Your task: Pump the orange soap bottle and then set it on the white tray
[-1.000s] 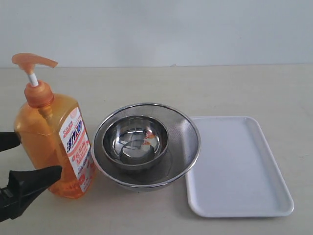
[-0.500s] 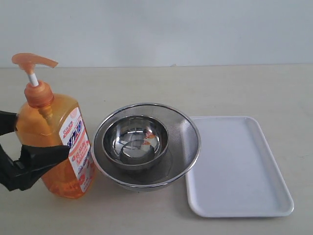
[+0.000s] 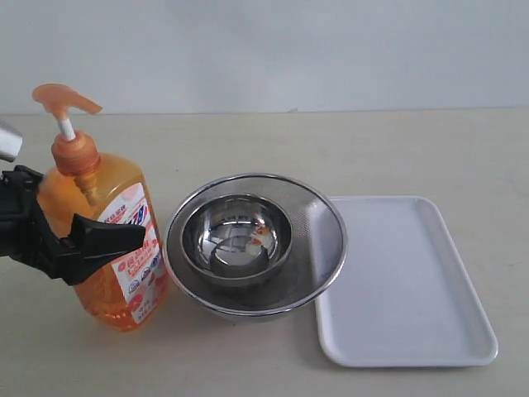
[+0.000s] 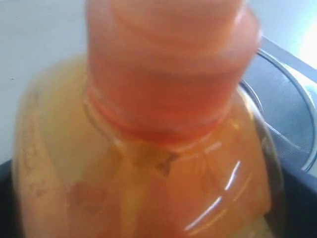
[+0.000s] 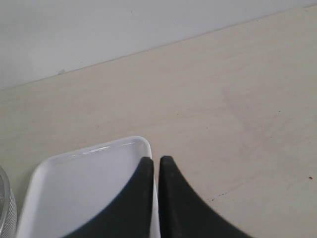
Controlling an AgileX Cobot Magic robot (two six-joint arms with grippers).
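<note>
The orange soap bottle [image 3: 95, 223] stands at the left of the table, leaning slightly, with its pump head [image 3: 62, 98] raised on the white stem. My left gripper [image 3: 87, 219] is open around the bottle's body: one black finger [image 3: 107, 237] crosses its front and the other is behind it. In the left wrist view the bottle [image 4: 148, 163] fills the picture, blurred. The white tray [image 3: 405, 281] lies flat at the right. My right gripper [image 5: 154, 161] is shut on nothing above a corner of the tray [image 5: 74, 188]; it is outside the exterior view.
A steel bowl [image 3: 235, 236] sits inside a wider mesh steel bowl [image 3: 324, 236] between bottle and tray, touching or nearly touching both. The mesh bowl's rim [image 4: 292, 99] shows beside the bottle in the left wrist view. A pale wall lies beyond the table.
My left gripper came in from the lower left and moved open around the bottle. The bottle shifted right and leaned, and the nested bowls slid slightly right.
</note>
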